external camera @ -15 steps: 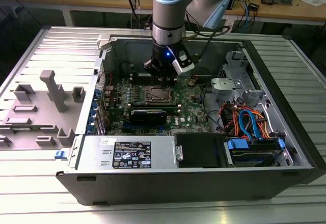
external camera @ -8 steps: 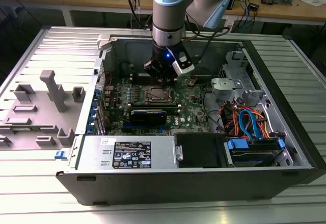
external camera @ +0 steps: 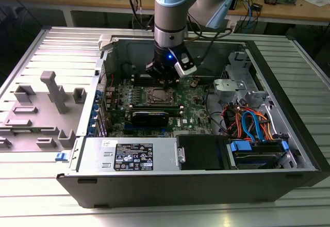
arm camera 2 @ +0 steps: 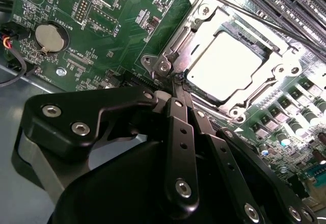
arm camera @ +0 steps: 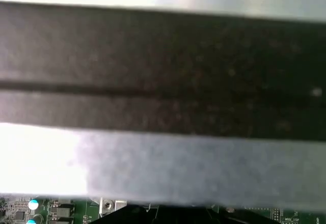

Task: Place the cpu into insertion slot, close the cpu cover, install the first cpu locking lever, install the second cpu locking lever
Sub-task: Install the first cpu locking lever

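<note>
- Second wrist view: my gripper [arm camera 2: 178, 84] has its fingers drawn together, tips down at the corner of the insertion slot [arm camera 2: 204, 10], touching a thin lever wire there.
- I see the cpu [arm camera 2: 224, 66] lying flat in the socket, its pale metal top showing through the window of the cpu cover [arm camera 2: 277, 51], which lies down over it.
- Exterior view: my gripper [external camera: 164, 77] hangs inside the open computer case [external camera: 196, 185], just above the green motherboard [external camera: 193, 106].

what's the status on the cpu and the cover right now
Gripper shut, tips at the socket's corner. Cpu seated in the insertion slot, cpu cover down over it. Nothing in the way.
</note>
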Robot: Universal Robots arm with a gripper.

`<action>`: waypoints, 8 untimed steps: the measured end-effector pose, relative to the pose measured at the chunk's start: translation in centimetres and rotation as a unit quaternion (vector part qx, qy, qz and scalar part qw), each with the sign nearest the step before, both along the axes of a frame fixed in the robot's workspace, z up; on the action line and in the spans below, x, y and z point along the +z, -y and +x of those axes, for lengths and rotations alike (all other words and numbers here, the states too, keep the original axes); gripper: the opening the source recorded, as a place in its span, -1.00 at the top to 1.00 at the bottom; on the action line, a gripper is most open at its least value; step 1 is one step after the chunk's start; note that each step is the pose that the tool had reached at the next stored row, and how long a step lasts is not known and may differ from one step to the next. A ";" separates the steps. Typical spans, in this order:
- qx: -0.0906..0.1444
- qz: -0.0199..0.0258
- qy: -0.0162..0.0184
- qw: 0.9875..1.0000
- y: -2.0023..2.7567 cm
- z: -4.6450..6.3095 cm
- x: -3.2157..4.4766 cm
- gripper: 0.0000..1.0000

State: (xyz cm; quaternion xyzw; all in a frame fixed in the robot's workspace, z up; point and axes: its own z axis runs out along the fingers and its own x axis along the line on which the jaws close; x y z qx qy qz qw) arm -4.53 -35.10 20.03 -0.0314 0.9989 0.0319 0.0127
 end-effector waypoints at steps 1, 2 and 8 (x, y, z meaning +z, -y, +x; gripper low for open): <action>0.000 0.000 0.000 1.000 0.00 0.0 0.00 0.79; 0.000 0.000 0.000 1.000 0.00 0.0 -0.01 0.79; 0.000 0.006 -0.001 1.000 0.05 0.0 0.06 0.79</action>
